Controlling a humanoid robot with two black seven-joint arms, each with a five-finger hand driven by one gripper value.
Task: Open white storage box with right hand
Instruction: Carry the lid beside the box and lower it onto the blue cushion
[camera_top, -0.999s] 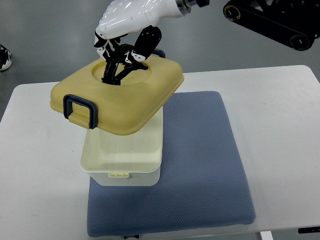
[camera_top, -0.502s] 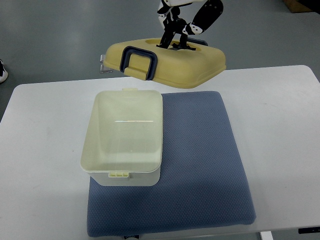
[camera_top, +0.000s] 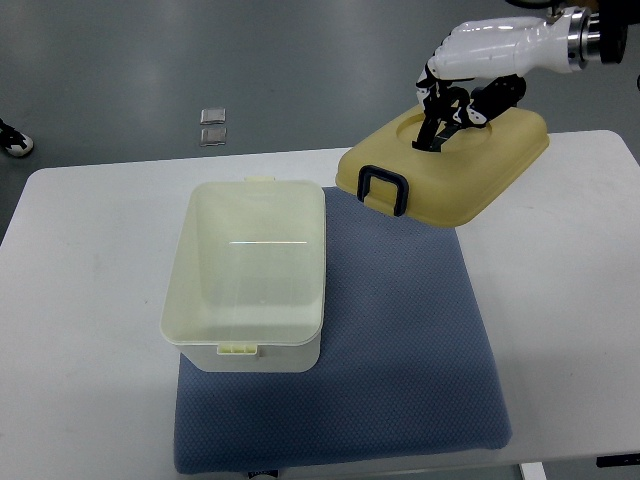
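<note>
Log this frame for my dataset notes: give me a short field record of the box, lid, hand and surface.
box: white storage box, open, appears empty, on the left part of the blue mat
lid: yellow lid, dark latch, tilted, held over the mat's far right corner
right hand: fingers gripping the lid's top recess
left hand: not in view
surface: white table

Single top view only, looking steeply down from the robot's side. It faces the white rectangular table (camera_top: 90, 300), which fills most of the frame, with grey floor (camera_top: 150, 70) along the far top edge. Mid distance; the blue padded fabric mat (camera_top: 400, 350) sits centre-low. No second view to overlap.
</note>
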